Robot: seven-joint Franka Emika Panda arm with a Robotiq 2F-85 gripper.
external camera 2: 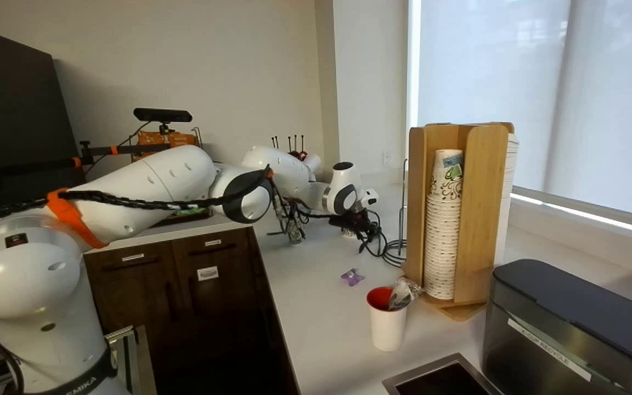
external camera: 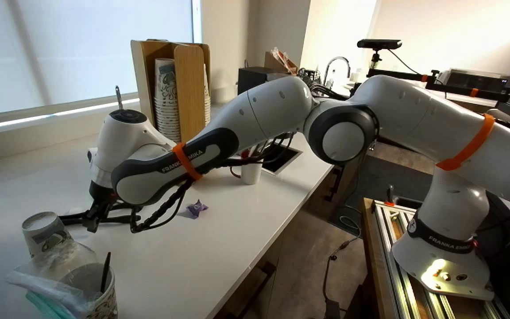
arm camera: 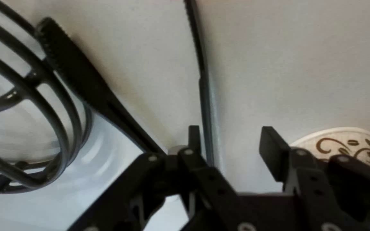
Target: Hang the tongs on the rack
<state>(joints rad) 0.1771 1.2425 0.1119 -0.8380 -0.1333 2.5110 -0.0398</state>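
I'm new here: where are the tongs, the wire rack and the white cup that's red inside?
Tongs (arm camera: 90,85): wrist view, on the broad end of one arm.
Wire rack (arm camera: 64,150): wrist view, on a loop of its base.
White cup (external camera 2: 387,332): in an exterior view, on its outer wall.
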